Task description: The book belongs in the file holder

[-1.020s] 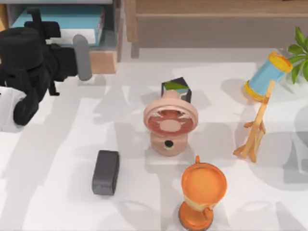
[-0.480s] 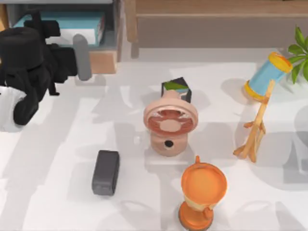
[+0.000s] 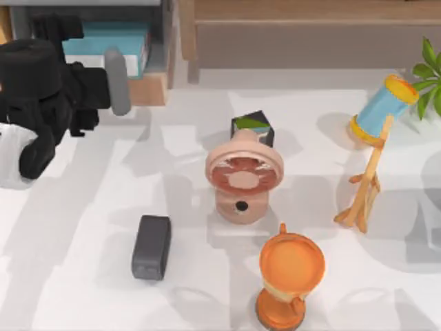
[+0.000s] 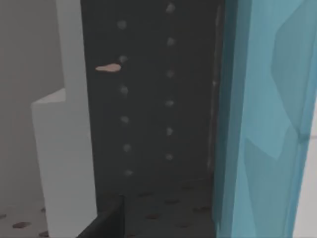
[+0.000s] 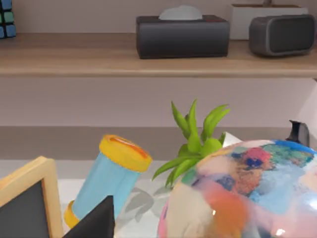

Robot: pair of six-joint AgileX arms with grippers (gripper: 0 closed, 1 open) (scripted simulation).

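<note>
At the near edge of the bench [image 3: 83,276] you see an orange cup [image 3: 291,267], then a dark grey box [image 3: 151,246] and the pink fan [image 3: 243,172]. At ten o'clock, your left end effector [image 3: 65,31] reaches into the file holder [image 3: 153,84]; I cannot tell its state. The book [image 3: 114,36] lies inside the holder, at eleven o'clock.

I see the book [image 3: 103,36], thick and teal-blue with white page edges, lying inside the holder [image 3: 157,69] at the bench's far left corner. The holder is a grey box with a tan wooden front edge. In my left wrist view the book's teal cover [image 4: 267,124] stands close beside the holder's dark perforated wall [image 4: 148,99].
</note>
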